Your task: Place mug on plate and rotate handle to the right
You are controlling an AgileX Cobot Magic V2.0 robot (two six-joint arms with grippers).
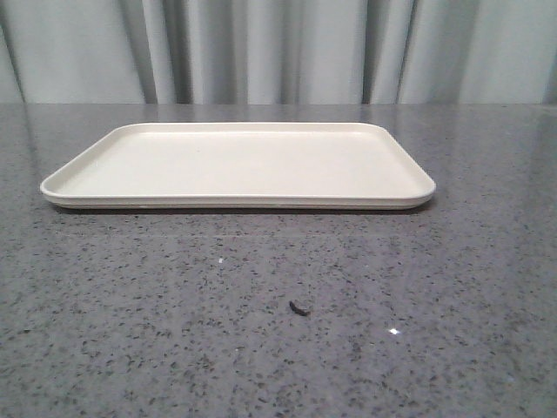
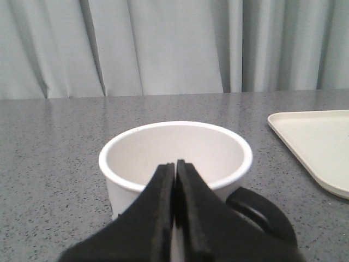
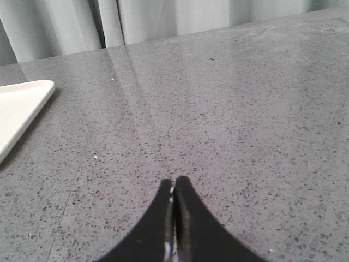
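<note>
The cream plate [image 1: 237, 165] lies flat and bare on the grey table in the front view, where neither the mug nor a gripper shows. In the left wrist view the white mug [image 2: 174, 146] stands upright on the table, its black handle [image 2: 263, 214] on the side toward the plate's corner [image 2: 322, 143]. My left gripper [image 2: 175, 164] is shut just in front of the mug's near rim, with nothing between its fingers. My right gripper [image 3: 174, 180] is shut over bare table, and a corner of the plate [image 3: 22, 106] lies off to one side.
A small dark speck [image 1: 298, 307] lies on the speckled grey table [image 1: 278, 348] in front of the plate. Pale curtains [image 1: 278, 52] hang behind the table's far edge.
</note>
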